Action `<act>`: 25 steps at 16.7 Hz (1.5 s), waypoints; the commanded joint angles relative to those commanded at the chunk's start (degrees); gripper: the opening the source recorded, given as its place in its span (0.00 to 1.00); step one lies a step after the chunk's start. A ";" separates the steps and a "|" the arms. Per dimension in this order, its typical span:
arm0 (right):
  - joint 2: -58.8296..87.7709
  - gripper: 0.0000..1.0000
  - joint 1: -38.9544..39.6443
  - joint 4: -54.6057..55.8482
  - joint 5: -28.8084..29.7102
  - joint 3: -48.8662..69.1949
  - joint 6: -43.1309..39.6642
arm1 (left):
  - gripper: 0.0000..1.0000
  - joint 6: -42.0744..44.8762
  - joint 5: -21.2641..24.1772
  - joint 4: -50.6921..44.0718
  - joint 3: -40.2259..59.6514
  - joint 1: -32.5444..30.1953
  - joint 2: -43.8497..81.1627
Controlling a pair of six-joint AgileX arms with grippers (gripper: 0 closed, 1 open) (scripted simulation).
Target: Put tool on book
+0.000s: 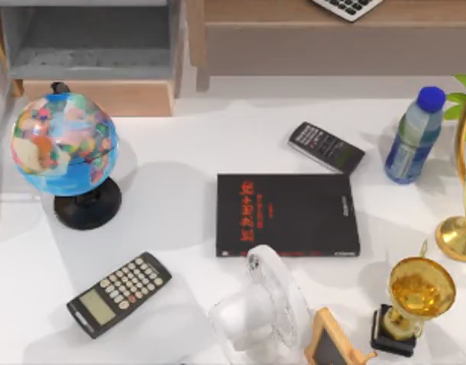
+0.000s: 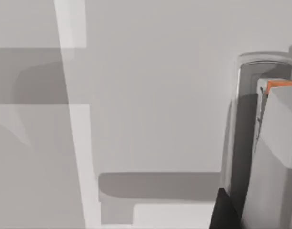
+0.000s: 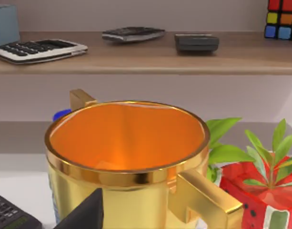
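1. The white surface (image 1: pixel 187 152) has open room between the globe and the book, and along its far edge below the wooden shelf (image 1: pixel 324 30).
2. The book (image 1: pixel 287 214) lies flat at centre-right, cover bare.
3. A globe (image 1: pixel 64 144) stands at the left; a white fan (image 1: pixel 263 315) crowds the book's near edge.
4. A gold trophy (image 1: pixel 419 293) and water bottle (image 1: pixel 413 137) hem in the right side.
5. A calculator (image 1: pixel 120 294) lies near-left; a second, darker calculator (image 1: pixel 326 147) lies just beyond the book's far edge.
6. Whether either arm's fingers are open or closed cannot be told.
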 joint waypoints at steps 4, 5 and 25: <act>0.00 1.00 0.00 0.00 0.00 0.00 0.00 | 0.00 0.00 0.00 0.00 0.00 0.00 0.00; 0.00 1.00 0.00 0.00 0.00 0.00 0.00 | 0.00 0.00 0.00 0.00 0.00 0.00 0.00; 0.00 1.00 0.00 0.00 0.00 0.00 0.00 | 0.00 -11.71 -14.54 -7.50 -2.84 -14.76 -26.36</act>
